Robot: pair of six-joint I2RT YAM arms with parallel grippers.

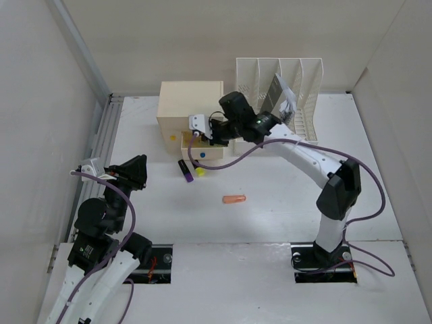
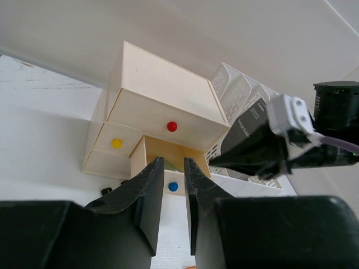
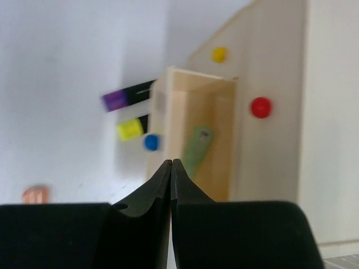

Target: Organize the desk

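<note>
The white desk point(image 1: 283, 196) holds a cream drawer box point(image 1: 191, 108) whose bottom drawer with the blue knob point(image 3: 150, 142) stands pulled open. A green marker point(image 3: 197, 148) lies inside it. My right gripper point(image 3: 171, 163) is shut and empty, hovering just above the open drawer's front; it also shows in the top view point(image 1: 204, 137). A purple-capped marker point(image 1: 184, 170), a yellow-capped marker point(image 1: 200, 171) and an orange item point(image 1: 234, 199) lie on the desk in front of the box. My left gripper point(image 2: 174, 171) is slightly open and empty, raised at the left point(image 1: 140, 167).
A white slotted file rack point(image 1: 280, 84) with dark booklets stands right of the drawer box. The box's red knob point(image 2: 172, 126) and yellow knob point(image 2: 116, 143) mark shut drawers. A metal rail point(image 1: 101, 145) runs along the desk's left edge. Walls enclose the back and sides.
</note>
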